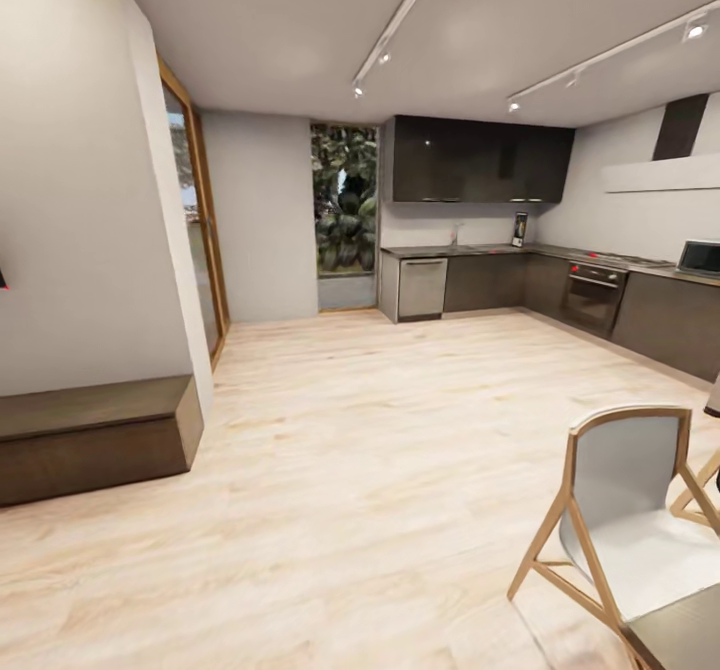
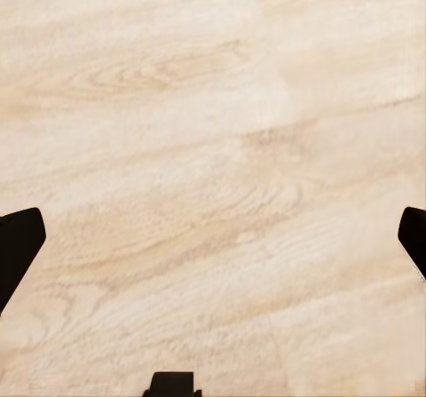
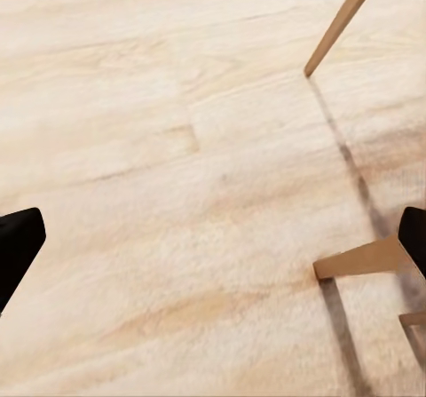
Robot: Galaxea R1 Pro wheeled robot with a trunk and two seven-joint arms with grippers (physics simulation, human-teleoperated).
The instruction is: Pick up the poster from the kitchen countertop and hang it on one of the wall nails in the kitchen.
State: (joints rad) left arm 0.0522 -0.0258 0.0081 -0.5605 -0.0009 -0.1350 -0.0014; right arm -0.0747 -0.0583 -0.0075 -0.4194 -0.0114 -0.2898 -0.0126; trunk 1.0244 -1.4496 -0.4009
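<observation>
While the robot stands well short of the kitchen, the poster [image 1: 520, 229] leans upright on the far kitchen countertop [image 1: 480, 249]. Drive across the wooden floor [image 1: 380, 450], passing left of the near chair [image 1: 620, 510]. Both the left gripper [image 2: 213, 237] and right gripper [image 3: 213, 237] hang wide apart, empty.

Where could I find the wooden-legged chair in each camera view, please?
Head view: the chair stands at the lower right, on the pale wood floor.
Right wrist view: two of its wooden legs meet the floor, casting shadows across the planks.
Left wrist view: what I see here is floor planks.
Shared landmark: the pale wood floor, in all three views.
</observation>
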